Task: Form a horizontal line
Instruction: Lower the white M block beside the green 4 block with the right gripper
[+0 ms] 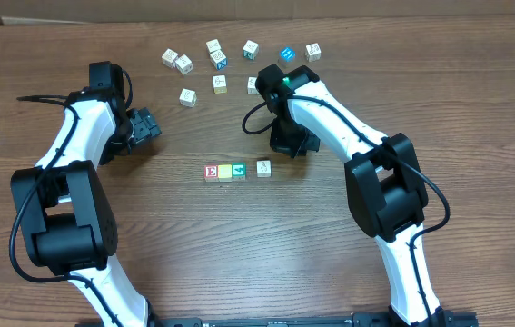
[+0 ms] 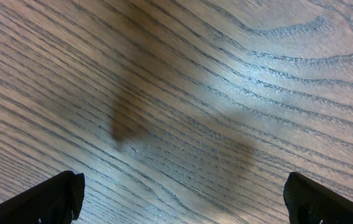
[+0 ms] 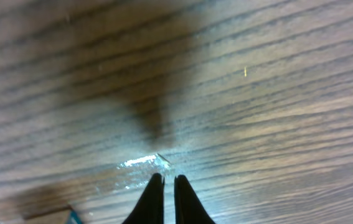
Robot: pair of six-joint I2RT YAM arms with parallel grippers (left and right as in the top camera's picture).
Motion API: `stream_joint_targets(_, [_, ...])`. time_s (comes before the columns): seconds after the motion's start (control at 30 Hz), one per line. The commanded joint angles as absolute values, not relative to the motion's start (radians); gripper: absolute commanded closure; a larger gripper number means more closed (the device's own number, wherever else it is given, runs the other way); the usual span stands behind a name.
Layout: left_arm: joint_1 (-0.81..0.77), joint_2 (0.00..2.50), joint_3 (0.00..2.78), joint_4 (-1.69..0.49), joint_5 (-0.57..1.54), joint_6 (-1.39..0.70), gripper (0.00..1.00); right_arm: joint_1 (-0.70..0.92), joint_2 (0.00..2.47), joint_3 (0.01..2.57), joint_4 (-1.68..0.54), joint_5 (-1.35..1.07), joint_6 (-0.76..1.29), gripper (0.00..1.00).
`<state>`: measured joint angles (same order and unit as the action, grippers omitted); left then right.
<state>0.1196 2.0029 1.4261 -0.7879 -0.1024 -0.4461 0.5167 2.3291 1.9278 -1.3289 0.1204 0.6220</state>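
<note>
Three letter blocks (image 1: 225,172) sit touching in a row at the table's middle: a red one, a yellow-green one, a teal one. A fourth white block (image 1: 263,167) lies just right of them, slightly higher, with a small gap. My right gripper (image 1: 291,143) is shut and empty, just up and right of that block; in the right wrist view its fingertips (image 3: 164,182) nearly touch over bare wood. My left gripper (image 1: 145,125) is open and empty at the left; its wrist view (image 2: 182,193) shows only wood.
Several loose letter blocks are scattered along the far side, among them a white one (image 1: 188,95), a yellow-sided one (image 1: 220,83) and a blue one (image 1: 286,54). A cardboard wall (image 1: 239,7) runs along the back edge.
</note>
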Motion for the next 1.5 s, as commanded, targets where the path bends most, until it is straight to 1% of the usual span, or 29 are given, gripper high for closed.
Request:
stream_joint_targets(0.0, [0.115, 1.991, 1.422, -0.787, -0.115, -0.45, 0.01, 0.525, 2.304, 1.903, -1.328, 0.093, 0.621, 0.96])
stream_joint_targets(0.23, [0.115, 1.991, 1.422, -0.787, -0.115, -0.45, 0.0, 0.53, 2.304, 1.857, -1.314, 0.043, 0.611, 0.96])
stream_joint_targets(0.33, [0.115, 1.991, 1.422, -0.787, -0.115, -0.45, 0.01, 0.535, 2.304, 1.857, -1.302, -0.049, 0.525, 0.96])
stream_joint_targets(0.4, [0.115, 1.991, 1.422, -0.787, -0.115, -0.45, 0.0, 0.542, 2.304, 1.857, -1.29, -0.074, 0.515, 0.96])
stream_joint_targets(0.7, [0.115, 1.991, 1.422, -0.787, -0.115, -0.45, 0.0, 0.562, 2.304, 1.857, -1.238, -0.072, 0.515, 0.96])
stream_joint_targets(1.47, [0.115, 1.991, 1.422, -0.787, -0.115, -0.45, 0.0, 0.601, 2.304, 1.857, -1.216, -0.073, 0.515, 0.96])
